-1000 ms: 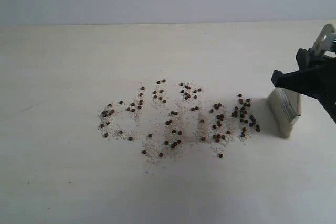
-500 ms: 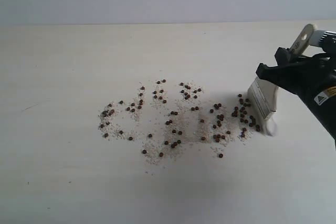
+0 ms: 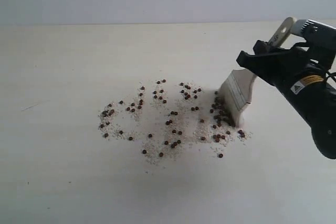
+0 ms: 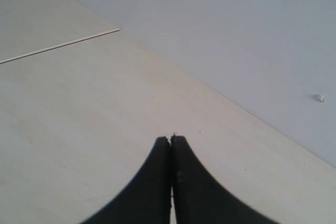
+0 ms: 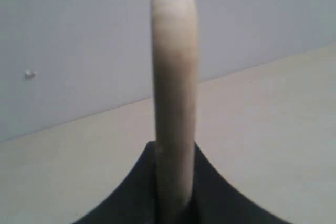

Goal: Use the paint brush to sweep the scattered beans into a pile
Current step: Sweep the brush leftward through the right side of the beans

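One right claw clamps the paint brush, bristles below it touching beans.

One small label is seen stuck on the black arm, just behind the right hand. A dark warning triangle on a white field is made out on it, beside a yellow band. Any lettering on it is too small to be read. No other text, brand, number or sign can be read.
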Robot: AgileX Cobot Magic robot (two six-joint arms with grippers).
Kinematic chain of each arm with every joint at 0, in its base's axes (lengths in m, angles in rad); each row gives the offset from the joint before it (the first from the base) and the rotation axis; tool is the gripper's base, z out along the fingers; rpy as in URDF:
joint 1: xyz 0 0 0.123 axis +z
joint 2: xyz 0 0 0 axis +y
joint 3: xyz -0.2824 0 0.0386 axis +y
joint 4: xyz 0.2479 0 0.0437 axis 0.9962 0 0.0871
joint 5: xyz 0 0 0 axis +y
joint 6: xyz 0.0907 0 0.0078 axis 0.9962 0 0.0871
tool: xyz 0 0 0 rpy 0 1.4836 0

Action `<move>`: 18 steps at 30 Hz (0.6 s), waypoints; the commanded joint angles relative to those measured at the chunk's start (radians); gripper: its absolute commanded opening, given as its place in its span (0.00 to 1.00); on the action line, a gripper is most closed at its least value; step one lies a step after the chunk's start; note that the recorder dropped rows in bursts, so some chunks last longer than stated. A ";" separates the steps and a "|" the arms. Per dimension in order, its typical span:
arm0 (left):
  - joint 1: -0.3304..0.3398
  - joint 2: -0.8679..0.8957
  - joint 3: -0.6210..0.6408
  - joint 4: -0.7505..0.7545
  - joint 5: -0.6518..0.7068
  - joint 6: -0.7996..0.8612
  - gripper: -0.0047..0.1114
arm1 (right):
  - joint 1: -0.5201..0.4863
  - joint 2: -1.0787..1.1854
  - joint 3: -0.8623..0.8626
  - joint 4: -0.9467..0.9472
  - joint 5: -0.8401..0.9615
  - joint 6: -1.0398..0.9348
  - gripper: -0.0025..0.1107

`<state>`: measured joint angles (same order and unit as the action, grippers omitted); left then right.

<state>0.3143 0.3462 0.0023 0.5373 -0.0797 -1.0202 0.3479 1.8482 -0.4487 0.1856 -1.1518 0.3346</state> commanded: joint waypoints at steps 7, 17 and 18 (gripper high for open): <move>0.001 -0.008 -0.002 -0.006 0.000 -0.002 0.04 | 0.169 0.022 -0.118 0.191 0.111 -0.117 0.02; 0.001 -0.008 -0.002 -0.006 0.000 -0.002 0.04 | 0.266 0.144 -0.214 0.243 0.109 -0.097 0.02; 0.001 -0.008 -0.002 -0.006 0.000 -0.002 0.04 | 0.275 0.152 -0.223 0.243 0.109 -0.097 0.02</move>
<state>0.3143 0.3462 0.0023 0.5373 -0.0797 -1.0202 0.6003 1.9721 -0.6534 0.4244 -1.0699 0.2351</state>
